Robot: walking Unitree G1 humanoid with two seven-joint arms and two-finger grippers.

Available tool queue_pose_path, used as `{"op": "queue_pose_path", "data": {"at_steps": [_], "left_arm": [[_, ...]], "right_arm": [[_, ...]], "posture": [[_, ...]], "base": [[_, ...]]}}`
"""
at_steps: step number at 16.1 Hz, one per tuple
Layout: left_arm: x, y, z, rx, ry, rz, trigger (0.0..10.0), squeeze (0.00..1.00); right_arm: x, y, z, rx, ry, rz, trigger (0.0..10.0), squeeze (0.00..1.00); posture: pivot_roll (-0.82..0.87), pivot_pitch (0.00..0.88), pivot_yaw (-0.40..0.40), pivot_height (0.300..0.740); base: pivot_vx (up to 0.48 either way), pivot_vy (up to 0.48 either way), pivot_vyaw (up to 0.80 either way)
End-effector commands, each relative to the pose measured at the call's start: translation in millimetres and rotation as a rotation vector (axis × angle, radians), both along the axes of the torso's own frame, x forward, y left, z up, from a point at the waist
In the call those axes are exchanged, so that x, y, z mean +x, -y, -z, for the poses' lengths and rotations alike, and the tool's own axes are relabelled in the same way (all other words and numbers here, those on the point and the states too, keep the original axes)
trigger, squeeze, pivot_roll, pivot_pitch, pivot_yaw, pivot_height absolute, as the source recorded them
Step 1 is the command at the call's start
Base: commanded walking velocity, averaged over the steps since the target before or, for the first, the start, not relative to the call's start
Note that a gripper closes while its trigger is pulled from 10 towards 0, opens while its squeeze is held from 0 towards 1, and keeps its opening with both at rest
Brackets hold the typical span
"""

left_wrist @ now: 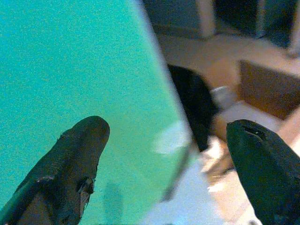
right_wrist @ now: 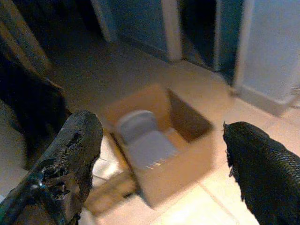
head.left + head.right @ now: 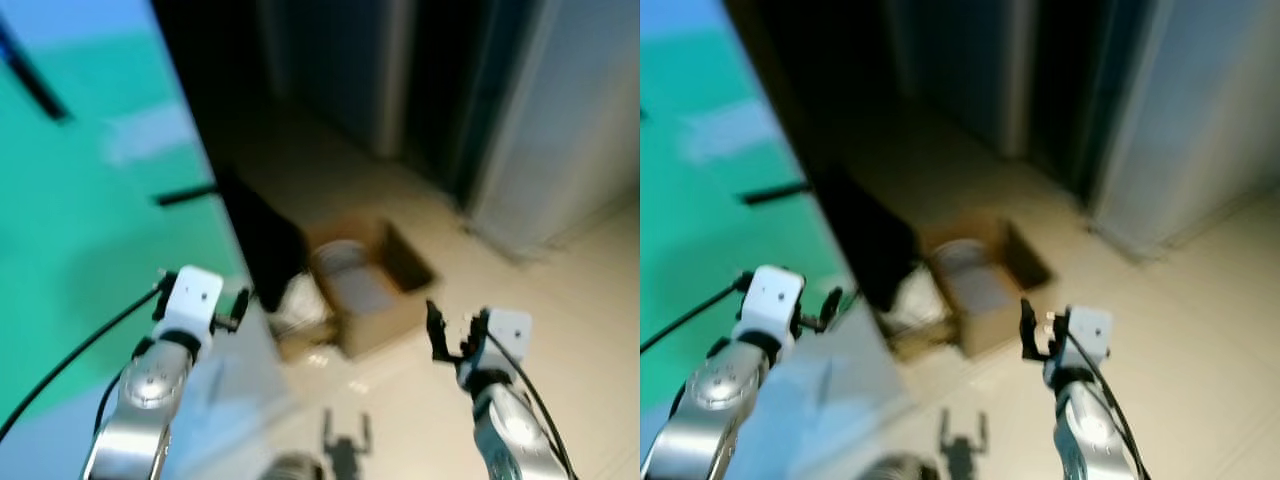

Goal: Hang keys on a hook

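Since the left gripper (image 1: 164, 154) and right gripper (image 2: 159, 159) both stand fingers spread and empty, hanging seems not begun; keys unseen.

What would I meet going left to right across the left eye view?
Green wall → left claw → black cloth → open cardboard box → right claw → pale grey panel.

Silver arms, white wrists, black-fingered left hand (image 3: 240, 305).
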State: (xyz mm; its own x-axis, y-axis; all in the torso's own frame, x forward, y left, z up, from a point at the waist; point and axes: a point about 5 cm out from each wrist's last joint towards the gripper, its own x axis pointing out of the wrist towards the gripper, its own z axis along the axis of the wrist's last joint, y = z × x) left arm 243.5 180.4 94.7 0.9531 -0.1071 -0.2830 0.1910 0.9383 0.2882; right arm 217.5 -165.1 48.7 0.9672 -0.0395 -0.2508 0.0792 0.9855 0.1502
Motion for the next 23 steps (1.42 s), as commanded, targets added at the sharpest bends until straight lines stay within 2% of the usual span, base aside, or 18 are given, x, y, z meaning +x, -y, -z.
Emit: {"op": "queue_pose_path", "data": {"at_steps": [1, 2, 4, 6, 7, 9, 10, 11, 13, 17, 20, 21, 23], "left_arm": [[6.7, 4.9, -3, -0.008, -0.001, 0.035, 10.0, 0.00], [9.0, 9.6, -3, -0.014, -0.004, 0.051, 10.0, 0.00], [9.7, 12.6, -2, -0.019, -0.008, 0.061, 10.0, 0.00], [9.1, 11.9, 3, -0.066, -0.024, 0.046, 10.0, 0.00], [3.5, 11.1, 12, -0.081, -0.044, 0.017, 10.0, 0.00], [-2.3, 11.4, 18, -0.084, -0.052, -0.007, 10.0, 0.00], [-8.6, 17.7, 20, -0.083, -0.053, -0.018, 10.0, 0.00], [-10.7, 19.1, 20, -0.083, -0.053, -0.022, 10.0, 0.00], [-13.5, 16.6, 22, -0.067, -0.041, -0.032, 10.0, 0.00], [-16.1, 8.4, 21, -0.074, -0.021, -0.065, 10.0, 0.00], [-13.9, 2.7, 4, -0.077, 0.090, -0.096, 10.0, 0.00], [-19.9, 2.0, 4, -0.093, 0.082, -0.086, 10.0, 0.00], [-27.1, 2.6, 9, -0.096, 0.055, -0.077, 10.0, 0.00]], "right_arm": [[-1.3, -3.2, -2, 0.005, 0.011, -0.008, 10.0, 1.00], [-0.3, -1.6, -2, -0.041, 0.010, -0.030, 10.0, 1.00], [0.3, 1.5, -3, -0.070, 0.001, -0.040, 10.0, 1.00], [-0.5, 4.0, -9, -0.123, -0.012, -0.093, 10.0, 1.00], [-3.6, 3.6, -9, -0.140, -0.034, -0.145, 10.0, 1.00], [-6.8, 4.0, -6, -0.153, -0.071, -0.189, 10.0, 1.00], [-6.6, 6.0, -1, -0.154, -0.103, -0.238, 10.0, 1.00], [-6.2, 5.9, 0, -0.154, -0.114, -0.256, 10.0, 1.00], [-4.0, -3.3, 2, -0.146, -0.142, -0.360, 10.0, 1.00], [-0.2, -12.6, -1, -0.130, -0.135, -0.409, 10.0, 1.00], [3.3, -24.1, -6, -0.122, -0.113, -0.466, 10.0, 1.00], [5.0, -28.5, -9, -0.082, -0.090, -0.475, 10.0, 1.00], [4.0, -31.1, -10, -0.078, -0.084, -0.501, 10.0, 1.00]], "posture": [[0.00, 0.000, 0.154, 0.740], [-0.01, 0.000, 0.171, 0.740], [-0.02, 0.000, 0.171, 0.740], [-0.06, 0.000, 0.137, 0.740], [-0.06, 0.000, 0.074, 0.740], [-0.06, 0.000, 0.054, 0.740], [-0.03, 0.000, 0.011, 0.740], [-0.03, 0.000, 0.009, 0.740], [-0.02, 0.000, -0.009, 0.740], [-0.01, 0.000, -0.018, 0.740], [0.01, 0.000, -0.048, 0.740], [0.02, 0.000, -0.064, 0.740], [0.02, 0.000, -0.065, 0.740]], "base": [[0.000, 0.000, 0.80], [0.000, 0.000, 0.80], [0.000, 0.000, 0.80], [0.000, 0.000, 0.80], [0.000, 0.000, 0.80], [0.000, 0.000, 0.80], [0.000, 0.000, 0.80], [0.000, 0.000, 0.80], [0.000, 0.000, 0.80], [0.000, 0.000, 0.80], [0.000, 0.000, 0.80], [0.000, 0.000, 0.80], [0.000, 0.000, 0.80]]}}
